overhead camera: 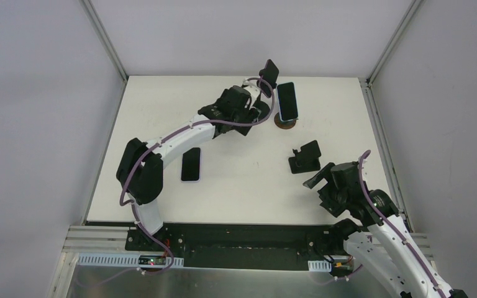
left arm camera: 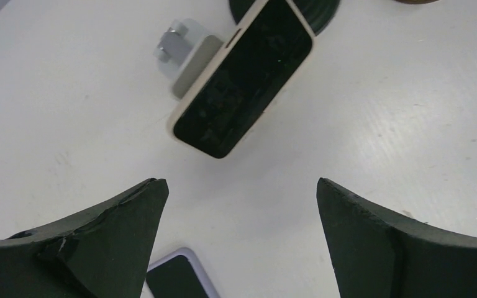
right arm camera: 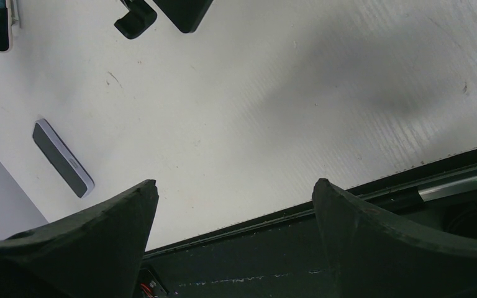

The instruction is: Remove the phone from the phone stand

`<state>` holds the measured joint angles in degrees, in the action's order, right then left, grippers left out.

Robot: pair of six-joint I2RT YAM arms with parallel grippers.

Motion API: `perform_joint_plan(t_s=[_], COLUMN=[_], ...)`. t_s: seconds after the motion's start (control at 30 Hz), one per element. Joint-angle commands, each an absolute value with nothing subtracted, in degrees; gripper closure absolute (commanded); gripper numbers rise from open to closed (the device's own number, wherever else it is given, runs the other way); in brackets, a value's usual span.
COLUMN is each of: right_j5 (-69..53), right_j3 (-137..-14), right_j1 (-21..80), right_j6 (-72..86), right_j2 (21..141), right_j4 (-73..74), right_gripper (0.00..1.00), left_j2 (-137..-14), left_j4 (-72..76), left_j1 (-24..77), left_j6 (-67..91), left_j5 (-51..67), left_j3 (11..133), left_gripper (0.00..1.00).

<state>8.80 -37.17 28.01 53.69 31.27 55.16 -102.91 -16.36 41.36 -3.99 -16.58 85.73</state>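
A phone point(overhead camera: 287, 102) with a dark screen and a pale case leans on a phone stand at the back middle of the table. In the left wrist view the phone point(left arm camera: 242, 77) rests on a small grey stand in front of another stand's black round base point(left arm camera: 313, 15). My left gripper point(overhead camera: 267, 92) is open and empty, raised just left of the phone; in its wrist view the gripper point(left arm camera: 242, 198) is short of the phone and not touching it. My right gripper point(overhead camera: 318, 177) is open and empty by the table's near right edge, its wrist view point(right arm camera: 233, 192) looking down on that edge.
A lavender-cased phone point(overhead camera: 190, 164) lies flat left of centre and shows in the left wrist view point(left arm camera: 177, 279). An empty black stand point(overhead camera: 304, 158) sits right of centre, close to the right gripper. A brown disc point(overhead camera: 284, 123) lies by the stand's base.
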Motion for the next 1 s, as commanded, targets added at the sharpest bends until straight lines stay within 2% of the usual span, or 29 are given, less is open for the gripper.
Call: perform_joint_plan(t_s=[0.0,0.13,0.3,0.37,0.63,0.87,0.97], right_j5=[10.5,12.2,15.4,16.5,17.1,14.1,6.1], right_j3=[-38.4,-40.5,-47.2,-50.8,-67.9,-77.9,-82.6], right_j1=[28.1,28.1,28.0,28.0,27.1,24.3,19.5], right_j6=[52.6,50.6,44.0,41.0,23.3,5.0,2.5], right_j2=[31.9,32.6,34.6,37.5,56.6,74.3,82.1], right_j4=[54.9,55.3,53.6,52.4,46.3,34.2,32.1], right_gripper=[0.01,0.01,0.01,0.01,0.01,0.01,0.01], left_j2=[-98.3,-92.7,-83.6,-80.0,-65.6,-62.9,-62.7], left_j4=[-16.6,-16.8,-18.8,-22.2,-27.6,-27.9,-27.8], left_j1=[38.2,37.7,36.3,34.9,33.4,33.3,33.2], left_j6=[-9.8,-8.4,-0.6,-0.2,2.1,0.5,0.6], left_j5=[-15.1,-14.5,-20.4,-18.5,-19.0,-25.1,-25.5], left_j3=[84.6,81.3,77.0,76.3,66.8,63.1,63.1], left_gripper=[0.04,0.01,0.01,0.01,0.01,0.01,0.01])
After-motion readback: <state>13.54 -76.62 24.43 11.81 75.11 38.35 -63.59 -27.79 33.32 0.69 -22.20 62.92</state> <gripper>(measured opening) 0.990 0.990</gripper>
